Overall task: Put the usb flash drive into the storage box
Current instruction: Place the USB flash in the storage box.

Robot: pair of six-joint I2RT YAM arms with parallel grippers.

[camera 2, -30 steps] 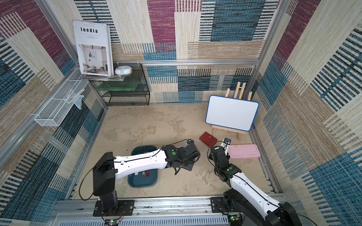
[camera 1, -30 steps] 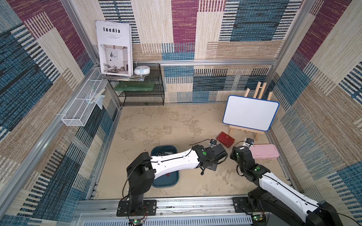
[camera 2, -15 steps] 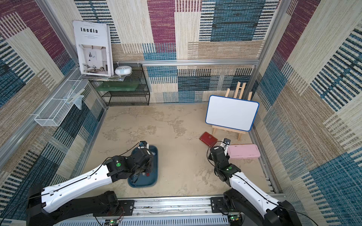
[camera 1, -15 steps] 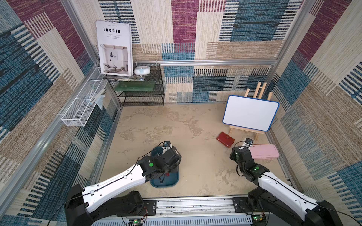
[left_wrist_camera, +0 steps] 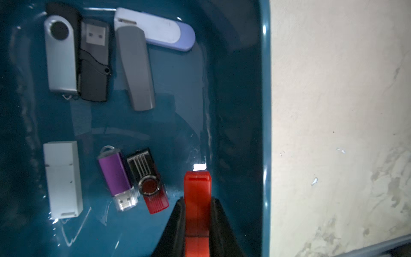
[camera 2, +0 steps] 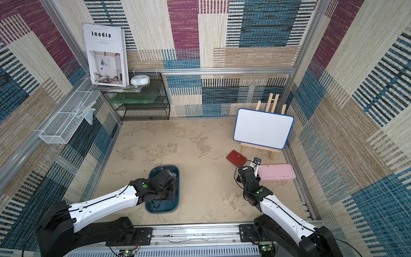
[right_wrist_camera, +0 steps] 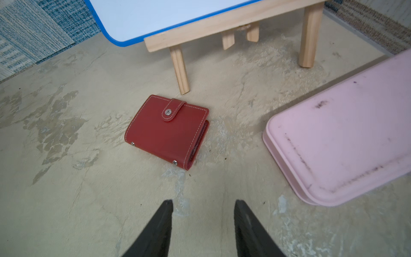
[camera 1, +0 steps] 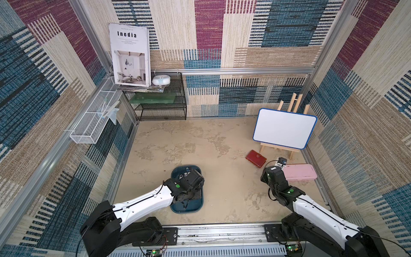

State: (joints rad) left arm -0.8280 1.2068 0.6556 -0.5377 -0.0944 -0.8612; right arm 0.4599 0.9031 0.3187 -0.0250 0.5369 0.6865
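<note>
In the left wrist view my left gripper [left_wrist_camera: 197, 201] is shut on a red usb flash drive [left_wrist_camera: 196, 189], which sticks out past the fingertips. It hangs just above the floor of the dark teal storage box [left_wrist_camera: 265, 89], close to one long wall. Several other drives lie in the box, among them a silver swivel one [left_wrist_camera: 60, 57] and a purple one [left_wrist_camera: 114, 172]. In both top views the left wrist covers the middle of the storage box [camera 1: 178, 209] [camera 2: 171, 205]. My right gripper [right_wrist_camera: 203, 204] is open over bare floor, with nothing between its fingers.
A red wallet [right_wrist_camera: 168, 131] lies in front of the right gripper, with a flat pink case [right_wrist_camera: 347, 138] beside it. Behind them stands a whiteboard on a wooden easel [camera 1: 284, 128]. A black wire shelf [camera 1: 160, 104] and a white wire basket [camera 1: 93, 118] are at the back left.
My left arm has swung from the floor near the right arm over to the storage box, where it now hangs lower inside. The right arm has barely moved.
</note>
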